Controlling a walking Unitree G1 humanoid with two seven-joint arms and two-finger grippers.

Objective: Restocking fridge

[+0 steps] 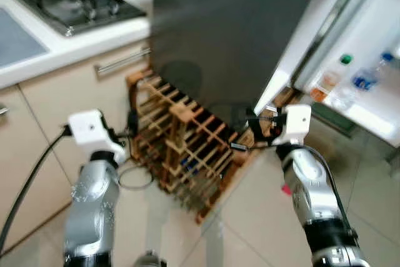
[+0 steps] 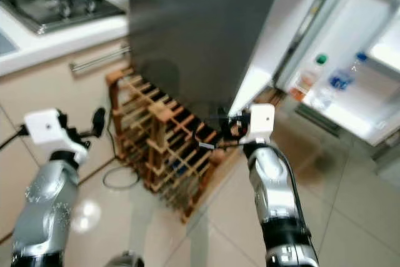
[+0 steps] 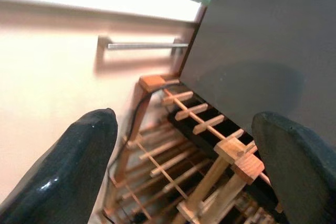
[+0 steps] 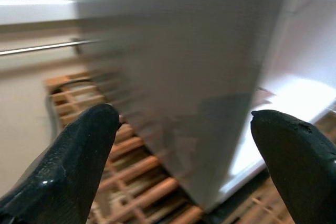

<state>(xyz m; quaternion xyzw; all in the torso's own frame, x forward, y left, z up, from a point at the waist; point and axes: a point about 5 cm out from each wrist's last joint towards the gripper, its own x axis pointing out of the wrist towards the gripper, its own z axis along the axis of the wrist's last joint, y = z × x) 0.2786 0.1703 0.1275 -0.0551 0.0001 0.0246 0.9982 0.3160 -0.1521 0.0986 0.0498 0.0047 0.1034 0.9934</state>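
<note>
**Both grippers up and empty in front of the open fridge**

Left eye view first: the dark grey fridge (image 1: 231, 35) takes the upper middle of the frame, and its white door (image 1: 369, 48) swings wide at the upper right. On the door shelf sit a clear bottle with a blue cap (image 1: 369, 76) and an orange-tinted bottle with a green cap, both blurred. At lower centre a wooden wine rack (image 1: 187, 142) leans just beside the fridge's base. The upper left corner has a gas hob (image 1: 69, 1) set in a white counter (image 1: 81, 39), with beige cabinets and a steel drawer handle (image 1: 122, 62) below. The left gripper (image 1: 128, 130) is raised at lower left, near the rack; the right gripper (image 1: 253, 132) is at centre right, close to the fridge's lower corner.

Right eye view: same scene, with the fridge corner (image 2: 240, 101) right above the right arm's white wrist block (image 2: 261, 122). A dark cable (image 2: 122, 179) loops on the tiled floor (image 2: 350, 217) at lower left.

Left wrist view: two black fingertips (image 3: 68, 166) stand spread wide at the lower corners, nothing between them, and the rack and the grey fridge side lie beyond.

Right wrist view: its fingertips (image 4: 63, 161) are spread wide too and carry nothing; the blurred fridge side rises in the middle, bright white door edge (image 4: 294, 98) at the right
</note>
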